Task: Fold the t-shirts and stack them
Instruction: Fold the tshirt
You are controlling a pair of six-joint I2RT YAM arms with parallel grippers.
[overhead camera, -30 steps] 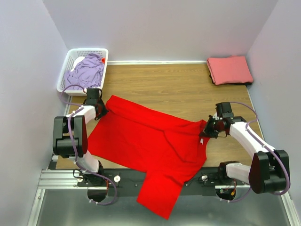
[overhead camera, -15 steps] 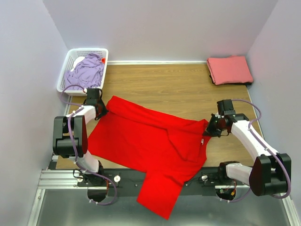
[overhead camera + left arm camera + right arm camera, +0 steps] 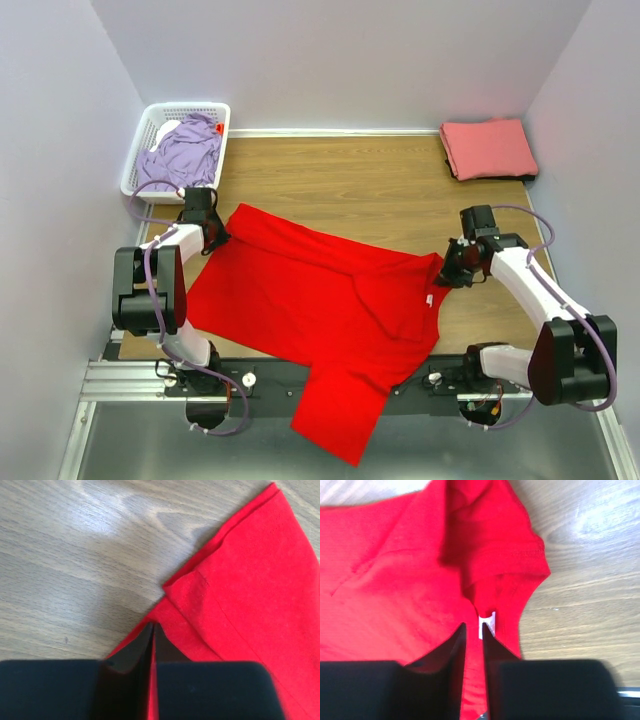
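At the far left corner the white basket (image 3: pixel 150 118) holds the lavender shirt (image 3: pixel 185 152), crumpled and not yet folded. Just in front of it, the left tool (image 3: pixel 152 627) sits low at the far left corner of the red shirt (image 3: pixel 300 300). Its jaws are nearly pressed together, w/ only a thin slit between. If cloth is pinched there, I cannot tell.

The red shirt lies spread on the worktop (image 3: pixel 350 185), approx. in the middle. It is mostly flat but has a fold line through the centre, and one part hangs over the near edge betw. the arm bases. The right tool (image 3: pixel 473 627) is at the collar, its tips just beside the small white neck tag (image 3: pixel 486 625). Its jaws stand a little apart and red cloth shows through the gap, so I judge it is not gripping.

At the far right corner the salmon-pink shirt (image 3: pixel 488 148) lies folded.

Progress, in my judgement: one shirt done, the red one laid out w/ its far side folded over, the lavender one untouched, nothing stacked on the pink.
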